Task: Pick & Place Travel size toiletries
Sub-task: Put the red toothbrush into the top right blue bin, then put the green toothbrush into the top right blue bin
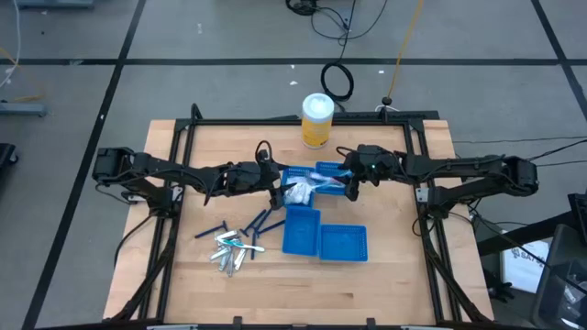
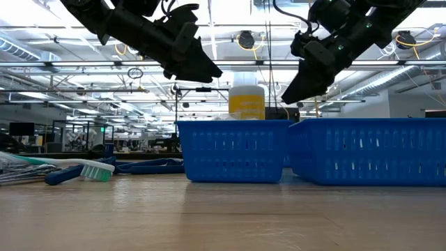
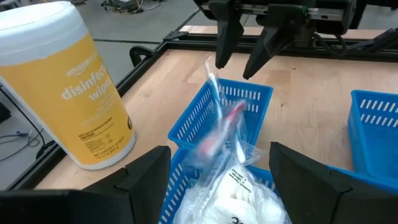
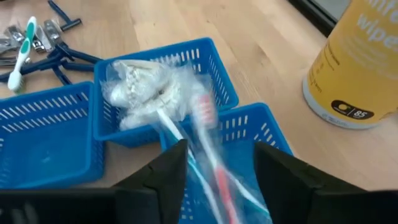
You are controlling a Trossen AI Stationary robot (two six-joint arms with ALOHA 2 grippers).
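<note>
four blue mesh plastic trays [image 1: 341, 242] sit on the wooden table [image 1: 385, 289], one tall yellow wipes canister with a white lid [image 1: 316, 120] behind them. right gripper [image 1: 349, 180], fingers spread, hangs over the far tray [image 4: 252, 134]; just below it a clear-wrapped red-handled toothbrush [image 4: 214, 158] shows blurred, grip unclear. left gripper [image 1: 275, 195], fingers wide and empty, hovers beside the next tray [image 4: 214, 62], which holds clear packets of white items [image 4: 140, 90]. well to its outer side lie dark blue razor sticks [image 1: 259, 224] and silvery nail clippers, count unclear.
</note>
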